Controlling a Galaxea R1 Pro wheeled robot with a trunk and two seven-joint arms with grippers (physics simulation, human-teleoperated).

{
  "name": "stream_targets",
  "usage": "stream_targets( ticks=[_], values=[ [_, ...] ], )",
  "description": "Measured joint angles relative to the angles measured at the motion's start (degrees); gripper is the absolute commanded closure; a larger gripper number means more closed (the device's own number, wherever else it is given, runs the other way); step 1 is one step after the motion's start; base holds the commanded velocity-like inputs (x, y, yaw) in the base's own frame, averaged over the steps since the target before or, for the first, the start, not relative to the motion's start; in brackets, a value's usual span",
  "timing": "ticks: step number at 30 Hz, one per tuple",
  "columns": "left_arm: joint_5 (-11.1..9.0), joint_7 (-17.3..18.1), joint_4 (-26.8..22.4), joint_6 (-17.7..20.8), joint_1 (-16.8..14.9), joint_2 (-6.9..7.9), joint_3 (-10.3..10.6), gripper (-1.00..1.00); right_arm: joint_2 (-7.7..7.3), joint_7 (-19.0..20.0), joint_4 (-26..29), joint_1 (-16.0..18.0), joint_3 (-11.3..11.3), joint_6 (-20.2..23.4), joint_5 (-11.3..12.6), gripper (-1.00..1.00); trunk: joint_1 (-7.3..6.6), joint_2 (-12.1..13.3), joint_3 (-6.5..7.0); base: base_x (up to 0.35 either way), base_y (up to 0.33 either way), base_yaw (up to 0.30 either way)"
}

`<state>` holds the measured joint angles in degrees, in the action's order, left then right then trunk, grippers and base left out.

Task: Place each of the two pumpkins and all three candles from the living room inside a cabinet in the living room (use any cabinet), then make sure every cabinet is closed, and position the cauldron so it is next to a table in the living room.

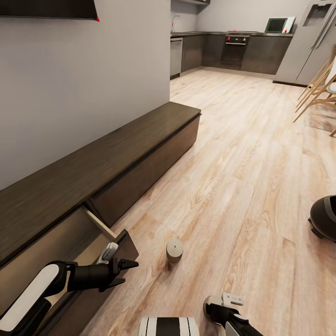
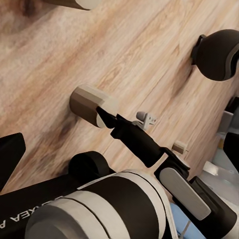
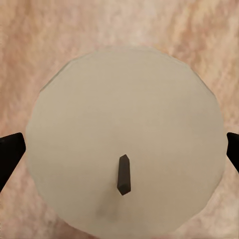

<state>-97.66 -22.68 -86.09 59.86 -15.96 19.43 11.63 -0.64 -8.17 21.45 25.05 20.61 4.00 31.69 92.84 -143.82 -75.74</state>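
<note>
Pale wood-grain plank floor [image 1: 242, 186] runs from the living room into a kitchen at the far end, bounded on the left by a plain grey wall.

Nearest, the right gripper [image 3: 119, 149] frames a candle from directly above: a dark fingertip stands at either side of the wide, matte off-white disc, the jaws spread and apart from the wax. The short dark wick rises from the top.

In the head view, the left gripper [image 1: 128, 270], black and tapering to pointed tips, reaches out horizontally just left of a candle [image 1: 174, 249]. That candle is a stubby olive-tan cylinder standing upright on the floor, long axis vertical, flat top up. In the left wrist view the fingertips lie clear of its side; whether these jaws are spread or pressed together cannot be told.

Beside the left arm, the cabinet [image 1: 116, 154], a long, low, dark-brown console with a smooth flat top, has its near drawer [image 1: 100, 224] pulled open, showing pale wood inside.

At the right edge sits a rounded black object [image 1: 326, 217].

Farther off: slanted pale wooden chair legs [image 1: 317, 93], dark kitchen cupboards [image 1: 242, 51] and a grey refrigerator [image 1: 312, 42].
</note>
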Motion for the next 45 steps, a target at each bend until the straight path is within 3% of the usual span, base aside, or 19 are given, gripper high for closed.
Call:
stream_targets(
  ticks=[5, 6, 37, 45],
  values=[
    [0.0, 0.0, 0.0, 0.0, 0.0, -0.04, 0.0, -1.0, 0.0, 0.0, 0.0, 0.0, 0.1, 0.0, 0.1, -1.0, 0.08, 0.0, -0.67, 0.0, 0.0, 0.0],
    [0.0, 0.0, 0.0, 0.0, 0.0, -0.04, 0.0, -1.0, 0.0, 0.0, 0.0, 0.0, 0.1, 0.0, 0.1, 1.0, 0.08, 0.0, -0.67, 0.0, 0.0, 0.0],
    [0.0, 0.0, 0.0, 0.0, 0.0, 0.02, 0.0, -1.0, -0.43, 0.1, 0.0, 0.0, 0.0, 0.0, 0.0, 1.0, 0.0, 0.0, 0.0, 0.0, 0.0, 0.0],
    [0.0, -0.1, 0.0, 0.0, 0.0, -0.07, 0.1, -1.0, -0.6, 0.1, 0.0, 0.0, -0.1, 0.0, 0.0, 1.0, -0.21, 0.1, 1.77, 0.0, 0.0, 0.0]
  ],
)
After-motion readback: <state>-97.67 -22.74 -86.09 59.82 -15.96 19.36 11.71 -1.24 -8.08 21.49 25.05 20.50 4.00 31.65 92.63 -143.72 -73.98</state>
